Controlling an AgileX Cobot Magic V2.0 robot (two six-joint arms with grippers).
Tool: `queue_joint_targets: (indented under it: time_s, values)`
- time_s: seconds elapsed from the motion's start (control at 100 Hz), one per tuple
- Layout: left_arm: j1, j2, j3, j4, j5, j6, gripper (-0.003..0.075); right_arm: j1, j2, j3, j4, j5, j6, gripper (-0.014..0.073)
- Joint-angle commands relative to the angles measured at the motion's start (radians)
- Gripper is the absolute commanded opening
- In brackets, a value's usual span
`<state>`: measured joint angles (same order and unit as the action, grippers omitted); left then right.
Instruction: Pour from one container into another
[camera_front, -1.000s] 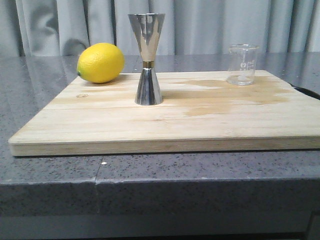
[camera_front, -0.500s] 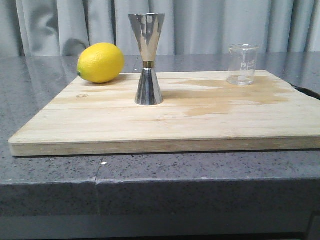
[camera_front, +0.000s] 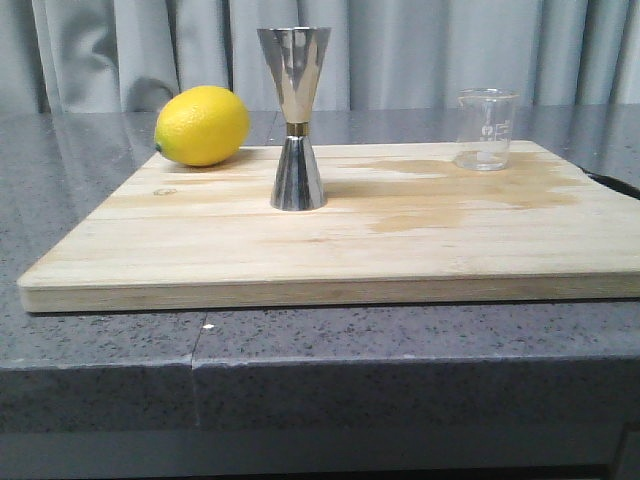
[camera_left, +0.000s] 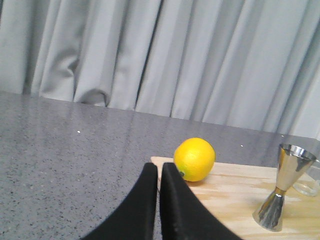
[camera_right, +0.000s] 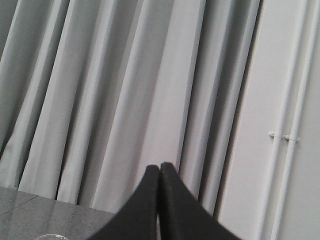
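Note:
A small clear glass beaker (camera_front: 485, 129) stands at the far right of the wooden board (camera_front: 330, 250). The tall steel hourglass jigger (camera_front: 295, 118) stands upright near the board's middle; it also shows in the left wrist view (camera_left: 282, 187). Neither arm appears in the front view. My left gripper (camera_left: 160, 166) is shut with nothing in it, hovering back in front of the board, well away from the lemon. My right gripper (camera_right: 159, 167) is shut and empty, pointing at the curtain; only the beaker's rim (camera_right: 46, 236) peeks in at that view's edge.
A yellow lemon (camera_front: 202, 125) lies at the board's far left corner, also in the left wrist view (camera_left: 194, 159). A damp stain (camera_front: 450, 190) darkens the board's right half. Grey stone counter (camera_front: 100, 160) surrounds the board; grey curtains (camera_front: 400, 50) hang behind.

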<state>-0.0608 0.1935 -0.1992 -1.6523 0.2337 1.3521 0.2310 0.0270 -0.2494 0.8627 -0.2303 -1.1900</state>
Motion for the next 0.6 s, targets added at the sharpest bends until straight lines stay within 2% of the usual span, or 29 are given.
queue_joint_targets:
  time_s: [0.0,0.04,0.09,0.14,0.17,0.24,0.29,0.31,0.32,0.33,0.34,0.38,0.43,0.46,0.59]
  values:
    - [-0.035,-0.004,-0.008,-0.033,-0.069,0.002,-0.0019,-0.006,0.01,-0.023,-0.013,-0.049,-0.007,-0.0075]
    - [-0.048,-0.014,0.001,-0.029,-0.122,0.002,-0.0019,-0.006,0.01,-0.023,-0.013,-0.049,-0.007,-0.0075]
    - [-0.064,-0.036,0.018,0.053,-0.155,-0.002,-0.0019,-0.006,0.01,-0.023,-0.013,-0.049,-0.007,-0.0075]
    - [-0.074,-0.061,0.027,0.241,-0.149,-0.043,-0.0019,-0.006,0.01,-0.023,-0.013,-0.049,-0.007,-0.0075]
    - [-0.077,-0.077,0.027,0.432,-0.129,-0.108,-0.002,-0.006,0.01,-0.023,-0.013,-0.049,-0.007,-0.0075]
    - [-0.077,-0.119,0.027,0.821,-0.079,-0.453,-0.0019,-0.006,0.01,-0.023,-0.013,-0.049,-0.007,-0.0075]
    - [-0.071,-0.151,0.032,1.089,-0.043,-0.813,-0.0019,-0.006,0.01,-0.023,-0.013,-0.049,-0.007,-0.0075]
    - [-0.067,-0.158,0.037,1.191,-0.03,-0.895,-0.0019,-0.006,0.01,-0.023,-0.013,-0.049,-0.007,-0.0075]
    - [-0.067,-0.161,0.037,1.191,-0.026,-0.934,-0.0019,-0.006,0.01,-0.023,-0.013,-0.049,-0.007,-0.0075]
    - [-0.064,-0.167,0.042,1.28,-0.018,-1.007,-0.0019,-0.006,0.01,-0.023,-0.013,-0.049,-0.007,-0.0075]
    - [-0.062,-0.173,0.044,1.306,-0.014,-1.073,-0.0019,-0.006,0.01,-0.023,-0.013,-0.049,-0.007,-0.0075]
    - [-0.053,-0.187,0.06,1.434,-0.003,-1.207,-0.0019,-0.006,0.01,-0.023,-0.013,-0.049,-0.007,-0.0075]
    - [-0.046,-0.207,0.085,1.533,-0.001,-1.339,-0.0019,-0.006,0.01,-0.023,-0.013,-0.049,-0.007,-0.0075]
    - [-0.041,-0.218,0.106,1.568,-0.005,-1.373,-0.0019,-0.006,0.01,-0.023,-0.013,-0.049,-0.007,-0.0075]
    - [-0.04,-0.223,0.183,1.607,-0.075,-1.411,-0.0019,-0.006,0.01,-0.023,-0.013,-0.049,-0.007,-0.0075]
